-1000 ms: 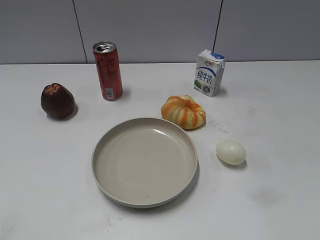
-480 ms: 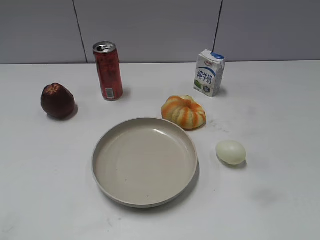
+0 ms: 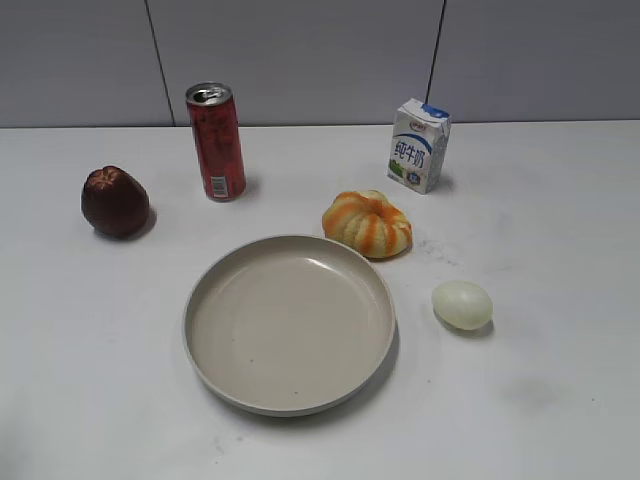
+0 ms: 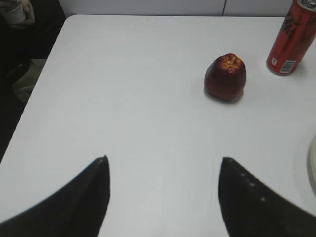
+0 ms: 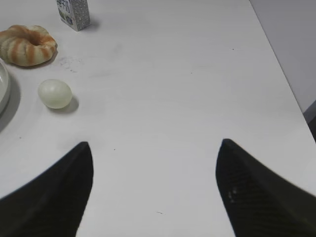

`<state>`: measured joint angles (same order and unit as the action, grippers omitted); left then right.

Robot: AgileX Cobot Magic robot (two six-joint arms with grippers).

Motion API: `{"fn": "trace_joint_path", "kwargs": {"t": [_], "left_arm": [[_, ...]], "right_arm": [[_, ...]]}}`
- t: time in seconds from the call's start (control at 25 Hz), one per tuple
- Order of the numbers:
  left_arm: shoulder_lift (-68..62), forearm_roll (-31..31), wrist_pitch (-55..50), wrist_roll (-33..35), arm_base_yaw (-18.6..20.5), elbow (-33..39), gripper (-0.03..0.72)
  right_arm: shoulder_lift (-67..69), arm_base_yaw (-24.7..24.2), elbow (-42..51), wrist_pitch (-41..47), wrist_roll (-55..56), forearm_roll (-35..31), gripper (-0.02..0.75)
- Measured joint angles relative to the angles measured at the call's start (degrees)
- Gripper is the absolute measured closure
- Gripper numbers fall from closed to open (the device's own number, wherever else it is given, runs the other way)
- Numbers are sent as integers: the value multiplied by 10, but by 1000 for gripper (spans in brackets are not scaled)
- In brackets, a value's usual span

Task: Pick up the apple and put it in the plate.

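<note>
Neither arm is seen in the exterior view. In the left wrist view, the left gripper (image 4: 163, 165) is shown at the bottom of the frame, its two dark fingers spread wide apart with nothing held between them. In the right wrist view, the right gripper (image 5: 154, 150) is likewise seen at the bottom edge, its dark fingers parted widely and nothing gripped. Both are held above the table surface.

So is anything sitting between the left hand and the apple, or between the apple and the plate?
Nothing visible. In the left wrist view only bare table lies between the open left hand and the apple. The red can stands behind the straight line from apple to plate.
</note>
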<state>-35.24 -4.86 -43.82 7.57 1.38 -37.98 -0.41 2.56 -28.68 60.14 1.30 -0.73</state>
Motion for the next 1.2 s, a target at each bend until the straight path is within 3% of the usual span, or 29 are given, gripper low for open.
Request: {"fn": "trace_joint_path", "kwargs": {"t": [0.32,0.72,1.2], "left_arm": [[-241,0,29,32,-55,-121,83],[-524,-10,-8,35,-116,-316,77],[-768,-12,-92,35,-127,-517,77]], "right_arm": [[0,0,0,0,0,0,153],[0,0,0,0,0,-1,153],[0,0,0,0,0,-1,153]]}}
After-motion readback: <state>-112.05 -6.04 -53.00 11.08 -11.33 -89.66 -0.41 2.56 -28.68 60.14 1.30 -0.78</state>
